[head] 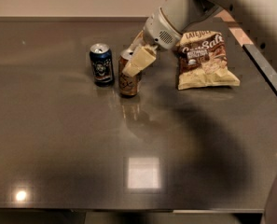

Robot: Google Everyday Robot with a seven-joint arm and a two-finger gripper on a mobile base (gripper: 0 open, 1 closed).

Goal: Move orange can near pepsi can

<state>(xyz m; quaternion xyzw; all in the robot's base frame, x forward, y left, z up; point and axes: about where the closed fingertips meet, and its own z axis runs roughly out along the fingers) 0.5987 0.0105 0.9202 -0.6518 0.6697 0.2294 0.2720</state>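
Note:
The orange can [128, 82] is orange-brown with a silver top and stands upright on the dark table. My gripper [134, 59] reaches down from the upper right and is shut on the upper part of the orange can, with one cream finger [138, 61] across its front. The pepsi can [101, 64] is dark blue with a round emblem and a silver top. It stands upright just left of the orange can, a small gap between them.
A brown-and-cream snack bag [204, 59] lies to the right of the cans, under my arm. The table's right edge [268, 73] runs diagonally at the far right. The table's front edge [128, 209] is at the bottom.

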